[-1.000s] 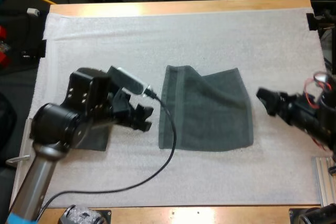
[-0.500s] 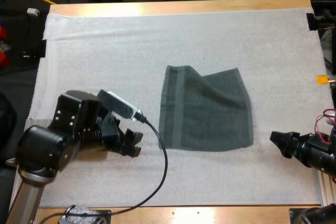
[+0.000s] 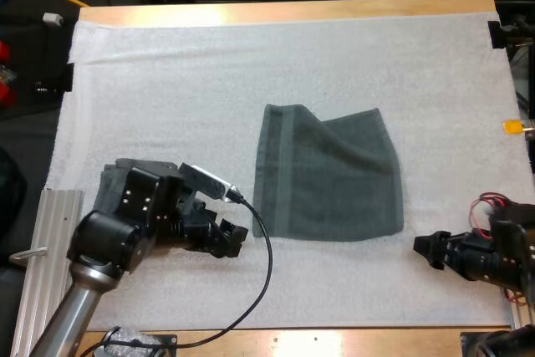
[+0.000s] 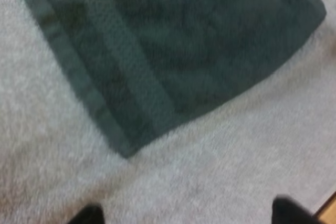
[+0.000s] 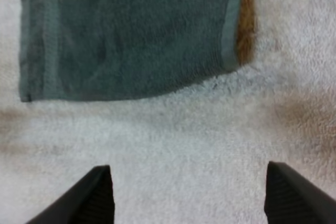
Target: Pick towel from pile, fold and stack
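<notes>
Currently the towel lies flat near the middle of the white mat on the tabletop, between the two arms. Its stitched band runs along its left edge, from the far side toward the near side, and an upper layer on its right part sits slightly askew. The left jaws are well above the mat just beside the towel's near-left corner and point toward it. In the left wrist view both fingertips stand well apart with bare mat between them, so these jaws are open and hold nothing. The corner lies directly ahead of them. The right jaws are off the near-right corner, on the opposite side. In the right wrist view their fingertips are likewise spread and clear of the cloth, and the towel's near edge runs across their line of approach. Both jaws are near a corner, and the right appears marginally nearer. A second dark towel lies partly under the left arm, well apart from the first. The next fold probably requires each open jaw to close on its own near corner.
</notes>
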{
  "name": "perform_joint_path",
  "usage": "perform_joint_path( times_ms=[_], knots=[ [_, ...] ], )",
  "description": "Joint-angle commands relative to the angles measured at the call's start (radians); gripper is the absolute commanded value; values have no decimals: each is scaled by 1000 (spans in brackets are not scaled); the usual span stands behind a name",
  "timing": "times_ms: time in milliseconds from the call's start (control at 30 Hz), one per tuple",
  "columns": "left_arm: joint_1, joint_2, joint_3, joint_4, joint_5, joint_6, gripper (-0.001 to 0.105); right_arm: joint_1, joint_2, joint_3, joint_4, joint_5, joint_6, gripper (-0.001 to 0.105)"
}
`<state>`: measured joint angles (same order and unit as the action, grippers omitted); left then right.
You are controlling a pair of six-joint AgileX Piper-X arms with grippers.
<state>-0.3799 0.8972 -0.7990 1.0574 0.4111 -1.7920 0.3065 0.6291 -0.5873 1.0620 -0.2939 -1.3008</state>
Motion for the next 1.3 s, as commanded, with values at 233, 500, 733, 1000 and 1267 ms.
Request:
perform_joint_path(
  times_ms=[233,500,733,1000,1267],
  knots=[
    [3,22,105,-153,12,-65,62,3,161,45,-189,-10,-12,59],
    [3,189,110,-214,68,-67,62,3,373,45,-345,-47,-12,59],
    [3,260,110,-226,81,-67,62,3,517,45,-480,-47,-12,59],
    [3,266,110,-261,81,-67,62,3,673,45,-580,-158,-12,59],
    [3,266,110,-254,81,-67,62,3,722,43,-564,-316,3,59]
  ],
)
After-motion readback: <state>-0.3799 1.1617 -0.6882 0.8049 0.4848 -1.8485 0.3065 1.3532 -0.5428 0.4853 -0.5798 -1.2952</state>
